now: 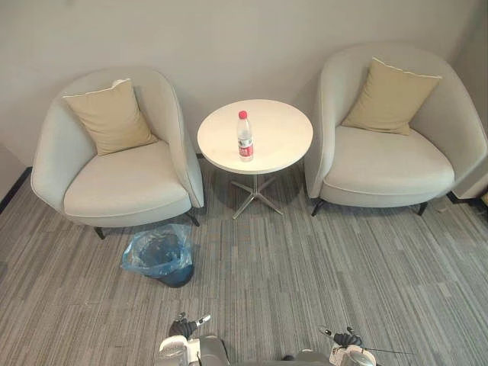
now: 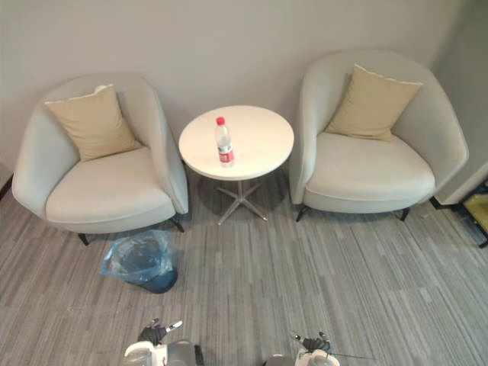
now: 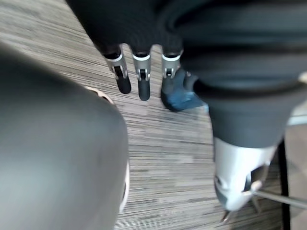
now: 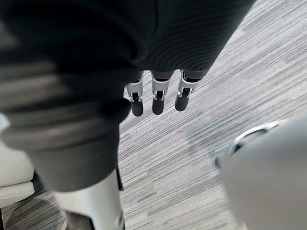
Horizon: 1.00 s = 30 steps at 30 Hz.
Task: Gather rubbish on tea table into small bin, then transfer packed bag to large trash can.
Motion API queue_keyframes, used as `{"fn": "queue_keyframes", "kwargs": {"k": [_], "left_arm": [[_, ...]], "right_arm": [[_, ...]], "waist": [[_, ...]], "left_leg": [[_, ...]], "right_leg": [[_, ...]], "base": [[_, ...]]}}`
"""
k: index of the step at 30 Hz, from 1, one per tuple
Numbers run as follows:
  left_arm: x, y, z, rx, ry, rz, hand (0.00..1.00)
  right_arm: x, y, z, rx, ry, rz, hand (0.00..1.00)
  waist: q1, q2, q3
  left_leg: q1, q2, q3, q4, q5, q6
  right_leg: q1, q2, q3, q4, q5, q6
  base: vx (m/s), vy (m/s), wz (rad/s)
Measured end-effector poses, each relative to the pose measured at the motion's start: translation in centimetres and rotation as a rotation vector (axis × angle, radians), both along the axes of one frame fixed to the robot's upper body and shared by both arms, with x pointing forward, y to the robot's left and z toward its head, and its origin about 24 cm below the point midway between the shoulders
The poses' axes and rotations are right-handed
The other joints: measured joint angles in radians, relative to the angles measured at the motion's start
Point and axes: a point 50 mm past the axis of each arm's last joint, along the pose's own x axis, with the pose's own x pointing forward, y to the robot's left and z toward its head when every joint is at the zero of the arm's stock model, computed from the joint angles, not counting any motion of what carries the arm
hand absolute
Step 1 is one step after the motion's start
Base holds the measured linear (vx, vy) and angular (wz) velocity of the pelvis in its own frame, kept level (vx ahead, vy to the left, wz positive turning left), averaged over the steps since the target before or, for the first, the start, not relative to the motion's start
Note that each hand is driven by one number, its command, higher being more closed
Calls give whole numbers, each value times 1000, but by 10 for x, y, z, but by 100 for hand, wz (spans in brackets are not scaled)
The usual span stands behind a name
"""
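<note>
A clear plastic bottle [image 1: 245,136] with a red cap and red label stands upright on the round white tea table [image 1: 278,133] between two armchairs. On the carpet in front of the left armchair sits a small dark bin [image 1: 162,255] lined with a blue bag; a part of the small dark bin [image 3: 180,96] also appears past my left hand's fingers. My left hand [image 3: 139,76] hangs low by my side, fingers straight and holding nothing. My right hand [image 4: 156,96] hangs the same way over bare carpet, fingers relaxed and holding nothing.
Two light grey armchairs, the left one [image 1: 114,164] and the right one [image 1: 393,137], each carry a tan cushion and flank the table against the wall. Striped grey carpet [image 1: 305,267] stretches between me and the furniture.
</note>
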Motion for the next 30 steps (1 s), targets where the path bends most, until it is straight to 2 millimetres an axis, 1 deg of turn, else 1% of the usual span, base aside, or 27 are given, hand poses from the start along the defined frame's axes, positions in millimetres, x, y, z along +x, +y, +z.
{"fn": "queue_keyframes", "kwargs": {"k": [1,2,3,4,6,7,8,9,10,11,12,14,16,17,18,19,20,21,22,23,24,25,26,27,28,29,30], "left_arm": [[0,0,0,-2,-2,5,0],[0,2,0,0,-6,13,0],[1,7,1,14,-6,11,0],[1,11,1,25,-2,7,0],[1,14,2,30,-2,11,0],[0,14,1,27,8,9,0],[-2,13,-1,22,21,3,0],[-3,13,-2,21,31,-3,0],[-3,15,-2,32,41,-24,0],[-4,14,-3,33,53,-35,0],[-4,13,-3,35,57,-45,0],[-4,11,-3,29,58,-46,0],[-4,9,-4,24,58,-45,0],[-4,7,-4,19,55,-44,0],[-3,7,-3,19,50,-38,0],[-4,10,-3,21,48,-25,0],[-4,7,-4,6,53,-1,0],[-7,0,-6,-16,60,15,0],[-10,-5,-7,-34,65,25,0],[-12,-11,-8,-53,70,38,0],[-12,-12,-8,-56,71,40,0],[-11,-13,-8,-58,69,40,0],[-10,-12,-8,-55,61,41,0],[-7,-11,-6,-53,49,41,0],[-4,-11,-5,-51,34,41,0],[-3,-11,-4,-48,23,43,0],[-2,-10,-3,-46,18,44,0]], "right_arm": [[-1,1,-1,8,3,-12,0],[-4,4,-3,16,19,-11,0],[-4,7,-3,25,21,-12,0],[-5,13,-5,42,26,-12,0],[-3,19,-5,55,19,-8,0],[-2,20,-5,57,15,-4,0],[-1,18,-4,47,11,13,0],[0,17,-3,40,9,27,0],[2,17,-2,34,-3,42,0],[2,15,-1,28,-11,41,0],[2,14,-1,25,-13,40,0],[1,12,0,20,-14,39,0],[2,11,0,16,-15,38,0],[2,8,0,12,-15,39,0],[2,9,0,15,-12,40,0],[0,11,-1,21,-6,41,0],[-1,10,-1,21,-4,41,0],[1,5,0,6,-5,49,0],[1,1,0,-3,-2,50,0],[1,-3,1,-12,-2,53,0],[1,-4,1,-13,-1,53,0],[0,-5,1,-17,3,52,0],[-4,-5,-1,-13,14,50,0],[-6,-4,-1,-11,21,51,0],[-7,-3,-2,-9,28,60,0],[-7,-2,-2,-9,29,65,0],[-7,-2,-2,-9,28,70,0]], "waist": [[6,-2,0],[18,-20,-5],[20,-49,-10],[11,-61,-26],[16,-74,-22],[22,-75,-22],[15,-72,-21],[14,-71,-19],[7,-69,-14],[-1,-71,-15],[0,-71,-14],[-2,-70,-13],[-13,-65,-12],[-17,-59,-11],[-16,-61,-11],[-16,-73,-14],[-16,-65,-13],[-10,-34,-20],[-9,-21,-28],[-11,3,-40],[-12,8,-40],[-13,12,-34],[-13,7,-31],[-12,6,-30],[-7,1,-28],[-2,0,-28],[1,-1,-28]], "left_leg": [[0,-40,-4,-178,65,4],[27,-74,-15,-247,186,21],[37,-103,-7,-265,178,38],[32,-120,-3,-254,161,64],[42,-121,24,-221,124,85],[89,-131,37,-233,99,93],[146,-139,40,-262,74,89],[186,-145,38,-284,59,86],[243,-159,30,-306,43,86],[292,-162,17,-324,31,81],[326,-163,13,-343,31,81],[405,-158,-4,-401,31,80],[438,-145,-27,-422,30,78],[450,-128,-45,-424,16,56],[459,-123,-65,-425,-1,29],[469,-130,-81,-424,-9,18],[487,-124,-104,-418,-30,-5],[483,-98,-99,-405,-29,-7],[477,-85,-99,-399,-29,-7],[473,-68,-106,-392,-25,-13],[469,-63,-111,-381,-24,-15],[457,-49,-136,-318,-18,-24],[422,-34,-154,-203,-16,-28],[392,-23,-154,-130,-10,-40],[324,-1,-149,26,16,-60],[275,21,-133,121,5,-54],[258,28,-121,133,-3,-53]], "right_leg": [[30,-6,0,-23,-8,15],[49,-15,22,-42,-17,37],[63,-35,36,-67,-16,52],[79,-49,44,-85,-4,67],[79,-66,83,-64,18,80],[53,-79,119,46,23,84],[-6,-96,136,237,32,99],[-64,-113,143,381,56,121],[-149,-143,147,589,50,131],[-200,-155,128,680,40,125],[-224,-162,109,702,26,119],[-292,-173,41,640,-16,82],[-320,-160,20,509,-7,69],[-331,-128,39,389,18,58],[-330,-91,91,260,81,45],[-327,-79,131,193,154,28],[-321,-66,150,195,177,11],[-313,-50,137,196,168,1],[-313,-39,127,195,147,-2],[-312,-26,112,198,116,-12],[-306,-25,105,198,109,-13],[-266,-22,83,186,91,-18],[-219,-22,65,164,77,-17],[-193,-21,57,149,73,-18],[-150,-22,43,118,64,-20],[-125,-21,38,96,63,-22],[-116,-20,33,85,64,-22]], "base": [[482,159,-20],[516,173,-21],[500,144,-11],[533,154,-1],[483,178,-16],[406,193,-26],[393,188,-24],[367,157,-5],[365,110,16],[358,84,27],[424,45,33],[380,-13,36],[252,-85,56],[342,-182,71],[347,-213,61],[450,-310,42],[368,-248,21],[413,-274,13],[300,-190,10],[287,-198,13],[263,-195,29],[204,-200,46],[181,-201,53],[136,-176,57],[116,-113,38],[111,-77,26],[101,-21,6]]}}
